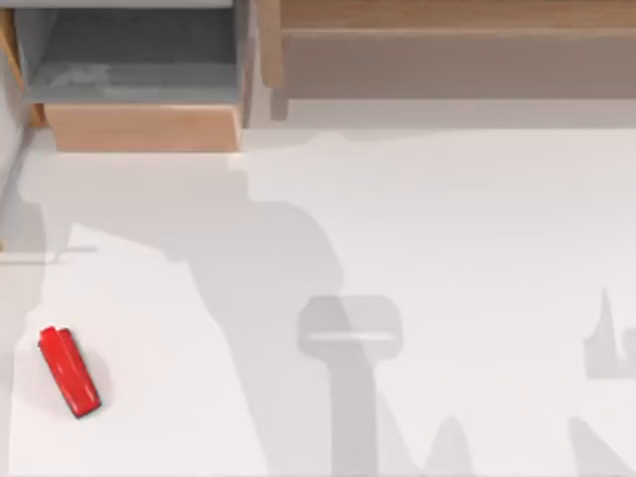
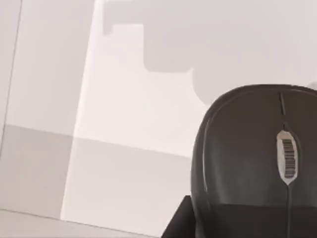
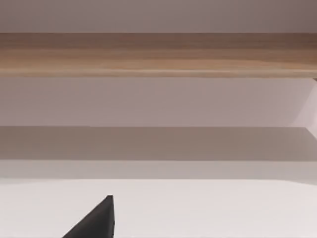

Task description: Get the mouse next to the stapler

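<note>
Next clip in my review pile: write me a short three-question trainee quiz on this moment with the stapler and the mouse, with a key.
1. True or false: the stapler lies near the table's right edge in the top view.
2. What fills the near part of the left wrist view? A) a red stapler B) a black mouse C) a wooden drawer
3. What colour is the mouse?

Key
1. False: it lies near the left edge.
2. B: it sits close under the left wrist camera, scroll wheel up.
3. Black.
</note>
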`<action>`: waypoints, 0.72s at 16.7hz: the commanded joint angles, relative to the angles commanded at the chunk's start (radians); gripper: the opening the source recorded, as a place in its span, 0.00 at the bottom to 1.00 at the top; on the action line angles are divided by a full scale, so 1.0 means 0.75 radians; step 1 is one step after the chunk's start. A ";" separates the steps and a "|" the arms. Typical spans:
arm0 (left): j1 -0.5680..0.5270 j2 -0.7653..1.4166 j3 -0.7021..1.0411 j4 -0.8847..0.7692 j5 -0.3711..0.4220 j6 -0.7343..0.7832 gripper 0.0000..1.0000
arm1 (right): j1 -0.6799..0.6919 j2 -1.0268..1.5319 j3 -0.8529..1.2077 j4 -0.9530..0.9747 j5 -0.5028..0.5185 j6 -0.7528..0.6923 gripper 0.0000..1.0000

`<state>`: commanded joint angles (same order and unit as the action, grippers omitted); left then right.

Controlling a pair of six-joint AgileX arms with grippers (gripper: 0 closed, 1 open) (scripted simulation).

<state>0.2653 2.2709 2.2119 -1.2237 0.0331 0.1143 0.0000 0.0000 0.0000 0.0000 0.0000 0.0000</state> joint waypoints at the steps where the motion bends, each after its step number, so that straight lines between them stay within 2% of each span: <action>1: -0.032 -0.053 -0.055 0.022 -0.002 -0.034 0.00 | 0.000 0.000 0.000 0.000 0.000 0.000 1.00; 12: -0.551 -0.542 -0.866 0.307 -0.045 -0.463 0.00 | 0.000 0.000 0.000 0.000 0.000 0.000 1.00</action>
<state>-0.1482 1.8642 1.5621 -0.9938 -0.0006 -0.2327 0.0000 0.0000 0.0000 0.0000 0.0000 0.0000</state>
